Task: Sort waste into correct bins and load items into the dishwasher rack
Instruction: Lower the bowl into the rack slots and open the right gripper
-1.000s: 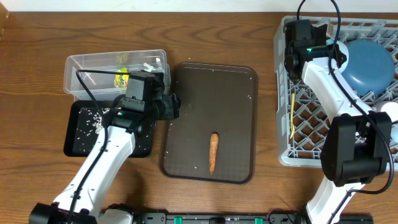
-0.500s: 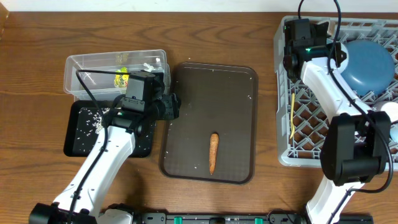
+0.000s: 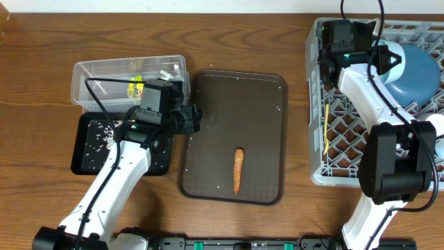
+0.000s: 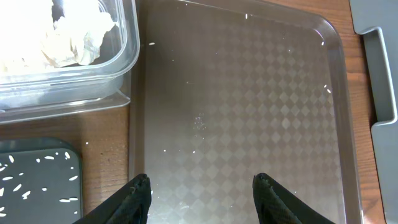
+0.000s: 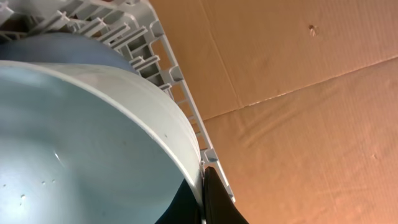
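Right gripper [image 3: 380, 59] is clamped on the rim of the light blue cup [image 3: 390, 58]. In the right wrist view, the cup's wall [image 5: 93, 124] is pinched between the fingers at the rack's [image 5: 158, 46] outer edge. Seen from overhead, the cup is over the back part of the rack [image 3: 347, 149], just beside the dark blue plate [image 3: 420, 69], which stands among the pegs. The yellow spoon [image 3: 326, 130] lies along the rack's left side. The white bowl [image 3: 437, 123] shows at its right edge, partly hidden by the arm.

Left gripper [image 4: 204, 193] hangs with its jaws apart and holding nothing, over the left part of the brown tray [image 4: 249, 93]. The carrot [image 3: 238, 170] lies on that tray toward its near end, well apart from the gripper. A few rice grains [image 4: 198, 122] are scattered on the tray's surface.

The clear tub [image 3: 87, 73] sits left of the brown tray and holds the wrapper [image 3: 135, 85] and the tissue [image 4: 68, 34]. The black tray [image 3: 87, 163] lies just in front of the tub, with rice spread over it.
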Robot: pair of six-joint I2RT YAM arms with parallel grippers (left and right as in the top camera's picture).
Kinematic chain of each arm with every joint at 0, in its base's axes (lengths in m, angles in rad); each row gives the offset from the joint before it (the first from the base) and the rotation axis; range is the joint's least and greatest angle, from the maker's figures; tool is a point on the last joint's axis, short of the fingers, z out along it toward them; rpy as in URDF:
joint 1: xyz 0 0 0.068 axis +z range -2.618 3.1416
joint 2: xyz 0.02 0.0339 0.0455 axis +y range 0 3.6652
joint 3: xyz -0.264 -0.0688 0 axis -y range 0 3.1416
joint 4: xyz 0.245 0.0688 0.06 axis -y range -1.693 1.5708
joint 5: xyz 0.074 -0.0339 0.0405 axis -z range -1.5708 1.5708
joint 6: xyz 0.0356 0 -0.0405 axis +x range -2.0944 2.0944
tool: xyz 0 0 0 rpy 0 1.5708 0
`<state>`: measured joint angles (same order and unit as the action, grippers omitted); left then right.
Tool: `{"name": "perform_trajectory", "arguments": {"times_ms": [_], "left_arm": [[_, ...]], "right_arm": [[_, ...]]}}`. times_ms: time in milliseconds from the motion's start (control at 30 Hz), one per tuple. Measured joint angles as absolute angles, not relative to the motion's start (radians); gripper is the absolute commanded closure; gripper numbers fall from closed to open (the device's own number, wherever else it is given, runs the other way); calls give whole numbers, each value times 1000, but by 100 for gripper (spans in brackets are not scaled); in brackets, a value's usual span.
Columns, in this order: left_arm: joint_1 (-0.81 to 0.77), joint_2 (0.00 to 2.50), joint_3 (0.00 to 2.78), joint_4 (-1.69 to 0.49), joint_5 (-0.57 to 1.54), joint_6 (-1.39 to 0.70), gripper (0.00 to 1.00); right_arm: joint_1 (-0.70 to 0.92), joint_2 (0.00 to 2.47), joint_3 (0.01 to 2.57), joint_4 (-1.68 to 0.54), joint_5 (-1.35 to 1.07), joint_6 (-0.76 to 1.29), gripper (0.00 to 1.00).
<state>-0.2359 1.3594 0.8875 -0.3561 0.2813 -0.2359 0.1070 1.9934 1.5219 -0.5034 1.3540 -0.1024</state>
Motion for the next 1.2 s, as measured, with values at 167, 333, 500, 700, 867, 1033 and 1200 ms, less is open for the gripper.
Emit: {"name": "perform_trajectory", "arguments": {"times_ms": [167, 333, 500, 700, 867, 1033, 1200], "left_arm": [[-236, 1359, 888, -356, 281, -236, 44], [-236, 1359, 888, -356, 281, -236, 45], [-236, 1359, 888, -356, 281, -236, 45], [-236, 1359, 888, -356, 281, -236, 44], [-236, 1359, 888, -356, 281, -236, 45], [-236, 1359, 888, -356, 281, -236, 45], [-236, 1359, 888, -356, 281, -236, 45]], "right_arm": [[110, 1993, 1521, -564, 1293, -97, 99], [120, 1993, 1521, -604, 1223, -68, 99], [131, 1993, 1522, -645, 1203, -49, 97], [163, 1993, 1523, -762, 1181, -12, 87], [173, 1993, 1522, -846, 1122, 48, 44], [180, 1993, 1521, -902, 1059, 87, 25], [181, 1987, 1520, -917, 954, 123, 21]]}}
